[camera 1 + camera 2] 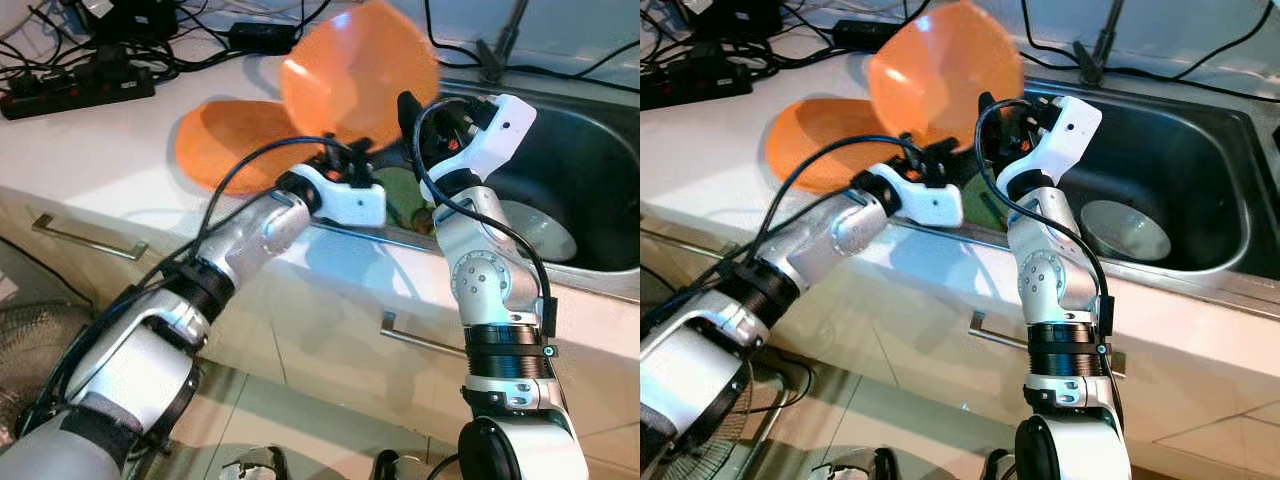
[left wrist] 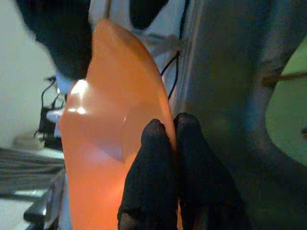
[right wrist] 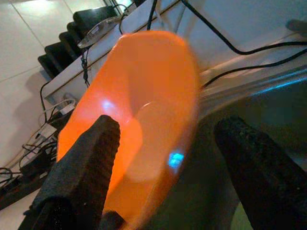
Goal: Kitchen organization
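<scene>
My left gripper (image 2: 175,139) pinches the rim of the orange bowl (image 1: 360,75), tilted up over the counter (image 1: 90,150) by the sink (image 1: 590,170). My right gripper (image 3: 168,158) is spread wide beside it; a second orange dish (image 1: 225,140) lies flat behind.

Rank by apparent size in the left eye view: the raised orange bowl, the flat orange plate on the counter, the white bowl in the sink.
1. Orange bowl, largest; the bowl is tilted and overlaps the plate.
2. Orange plate.
3. White bowl, smallest, partly hidden behind the right arm.
</scene>
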Controlling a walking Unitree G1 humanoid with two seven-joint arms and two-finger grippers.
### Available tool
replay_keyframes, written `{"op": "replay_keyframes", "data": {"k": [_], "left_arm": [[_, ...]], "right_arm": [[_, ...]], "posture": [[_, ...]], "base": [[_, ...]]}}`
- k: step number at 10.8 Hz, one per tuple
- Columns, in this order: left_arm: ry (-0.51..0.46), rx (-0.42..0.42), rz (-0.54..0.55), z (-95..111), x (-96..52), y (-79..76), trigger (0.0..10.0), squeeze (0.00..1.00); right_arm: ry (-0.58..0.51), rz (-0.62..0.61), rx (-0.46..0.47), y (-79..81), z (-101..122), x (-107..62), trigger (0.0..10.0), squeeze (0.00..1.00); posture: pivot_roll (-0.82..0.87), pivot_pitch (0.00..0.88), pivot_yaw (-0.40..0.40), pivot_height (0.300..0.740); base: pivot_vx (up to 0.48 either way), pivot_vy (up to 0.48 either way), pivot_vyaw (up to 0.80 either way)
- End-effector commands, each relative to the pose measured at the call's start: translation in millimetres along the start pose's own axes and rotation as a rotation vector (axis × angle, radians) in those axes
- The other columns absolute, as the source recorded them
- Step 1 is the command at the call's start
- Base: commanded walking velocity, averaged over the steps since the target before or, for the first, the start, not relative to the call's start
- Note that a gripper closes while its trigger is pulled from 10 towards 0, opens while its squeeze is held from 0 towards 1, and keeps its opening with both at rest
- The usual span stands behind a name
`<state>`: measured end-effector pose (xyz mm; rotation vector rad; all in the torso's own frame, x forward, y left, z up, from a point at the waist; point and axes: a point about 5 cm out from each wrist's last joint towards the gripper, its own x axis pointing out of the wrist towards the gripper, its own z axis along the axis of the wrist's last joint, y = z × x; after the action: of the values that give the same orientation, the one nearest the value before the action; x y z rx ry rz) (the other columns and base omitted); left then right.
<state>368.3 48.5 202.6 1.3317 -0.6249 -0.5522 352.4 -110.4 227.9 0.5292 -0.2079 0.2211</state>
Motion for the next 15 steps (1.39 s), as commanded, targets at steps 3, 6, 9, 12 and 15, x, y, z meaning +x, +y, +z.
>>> {"op": "replay_keyframes", "data": {"k": [3,6,9,12,15], "left_arm": [[-0.059,0.03,0.002,11.5,-3.6,1.3,10.0,0.0],[-0.069,0.047,-0.012,14.8,-10.6,-3.0,10.0,0.0],[-0.044,0.063,-0.009,9.9,-14.9,-0.5,10.0,0.0],[-0.033,0.073,-0.016,7.7,-16.1,-0.9,10.0,0.0],[-0.037,0.076,-0.012,9.4,-16.1,-0.6,10.0,0.0]], "right_arm": [[-0.005,0.021,0.008,7.7,0.2,-3.8,10.0,0.0],[-0.006,0.007,0.005,6.1,-0.1,-3.3,2.0,0.0],[-0.023,-0.026,0.004,-0.9,4.3,-2.5,0.0,0.0],[-0.03,-0.042,0.005,-5.4,6.5,-2.3,0.0,0.0],[-0.022,-0.03,0.029,-3.2,4.4,-1.4,0.0,0.0]], "posture": [[0.05,0.054,0.043,0.74],[0.06,0.033,0.041,0.74],[0.06,0.052,0.039,0.74],[0.06,0.056,0.039,0.74],[0.07,0.062,0.039,0.74]], "base": [[0.0,0.0,0.0],[0.0,0.0,0.0],[0.0,0.0,0.0],[0.0,0.0,0.0],[0.0,0.0,0.0]]}}
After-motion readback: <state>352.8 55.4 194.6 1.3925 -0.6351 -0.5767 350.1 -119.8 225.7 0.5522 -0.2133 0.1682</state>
